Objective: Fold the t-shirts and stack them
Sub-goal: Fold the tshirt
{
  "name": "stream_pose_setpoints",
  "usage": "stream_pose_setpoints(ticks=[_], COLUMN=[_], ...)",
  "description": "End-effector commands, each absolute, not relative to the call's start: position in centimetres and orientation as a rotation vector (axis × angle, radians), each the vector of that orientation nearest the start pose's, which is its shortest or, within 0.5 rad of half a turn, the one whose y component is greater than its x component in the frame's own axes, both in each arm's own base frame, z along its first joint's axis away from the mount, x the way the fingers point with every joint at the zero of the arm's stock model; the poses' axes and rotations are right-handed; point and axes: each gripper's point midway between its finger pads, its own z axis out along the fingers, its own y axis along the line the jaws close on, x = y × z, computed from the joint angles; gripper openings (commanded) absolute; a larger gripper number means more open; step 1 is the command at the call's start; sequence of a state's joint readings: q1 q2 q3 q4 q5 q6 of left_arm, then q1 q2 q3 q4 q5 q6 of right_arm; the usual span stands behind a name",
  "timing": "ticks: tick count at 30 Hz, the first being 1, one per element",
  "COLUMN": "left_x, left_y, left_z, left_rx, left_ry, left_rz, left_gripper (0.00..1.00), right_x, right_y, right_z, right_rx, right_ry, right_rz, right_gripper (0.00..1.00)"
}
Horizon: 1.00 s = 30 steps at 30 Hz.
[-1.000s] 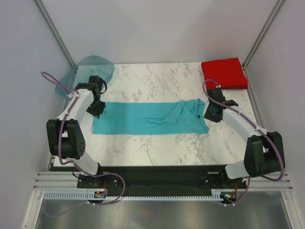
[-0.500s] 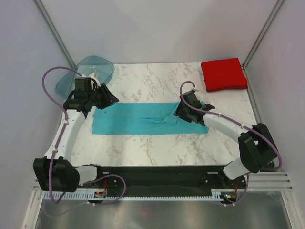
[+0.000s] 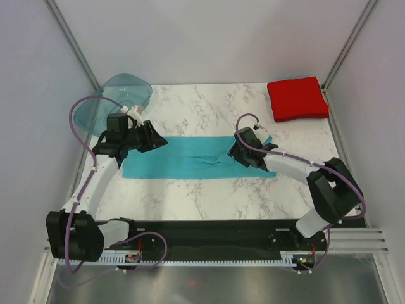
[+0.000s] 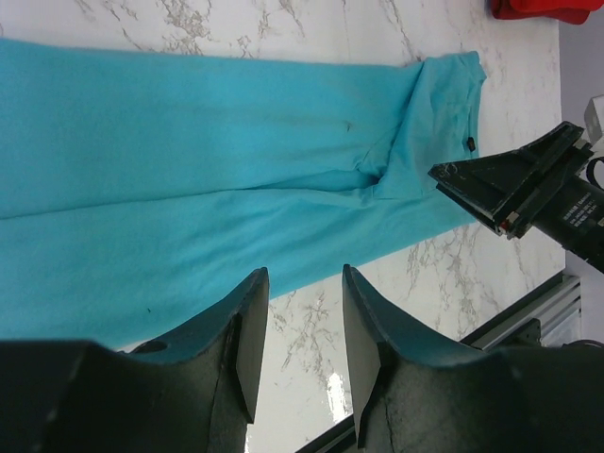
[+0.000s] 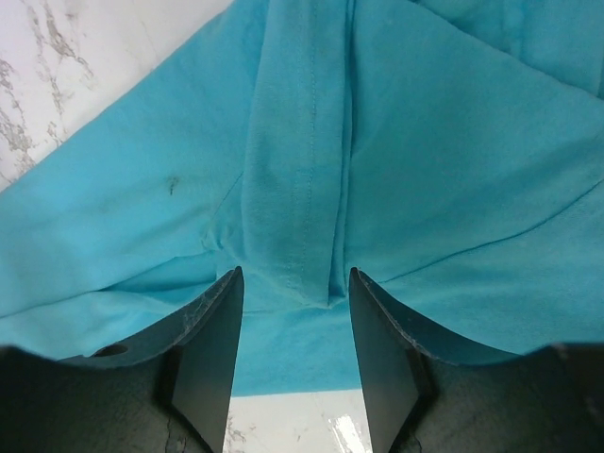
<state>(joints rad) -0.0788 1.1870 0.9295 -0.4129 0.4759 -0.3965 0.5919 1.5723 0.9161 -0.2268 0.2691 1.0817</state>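
The turquoise t-shirt [image 3: 196,158] lies as a long band across the middle of the counter [image 3: 209,104]. The red t-shirt [image 3: 297,98] sits folded at upper right, likely the stack's base. The left pincer [image 3: 159,140] and right pincer [image 3: 234,154] hover released over the band's ends, holding nothing, seemingly poised to fold it shorter.

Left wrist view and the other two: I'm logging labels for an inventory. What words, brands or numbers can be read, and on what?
No text here can be read.
right gripper: white print on its black body, too blurred to read.
turquoise t-shirt: small dark tag, too small to read.
red t-shirt: no print visible.
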Motion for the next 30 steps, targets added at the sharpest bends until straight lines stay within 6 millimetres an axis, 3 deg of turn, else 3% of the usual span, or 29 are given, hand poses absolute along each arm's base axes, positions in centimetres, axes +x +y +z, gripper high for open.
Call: stream_pose_setpoints(ticks=[1,16,22,30], left_x=[32.1,32.3,32.4,32.4], left_y=[-12.2,-11.7,-11.5,-11.4], left_z=[19.8,19.7,19.6,19.3], left_rx=[-0.009,-0.028,-0.037,-0.042], left_ry=[2.195,2.194,2.196,2.202], left_rz=[-0.791,-0.758,-0.743,-0.733], left_gripper=[0.45,0.45,0.45,0.45], right_x=[34.1,34.9,35.6,38.3], right_y=[21.3,22.4,23.2,24.9], right_z=[5.9,4.9,5.8,8.2], right_rx=[0.76,0.73,0.707,0.656], right_ry=[2.31,2.285,2.273,2.227], right_rz=[0.424,0.475,0.498,0.521], right_gripper=[0.57,0.51,0.45,0.39])
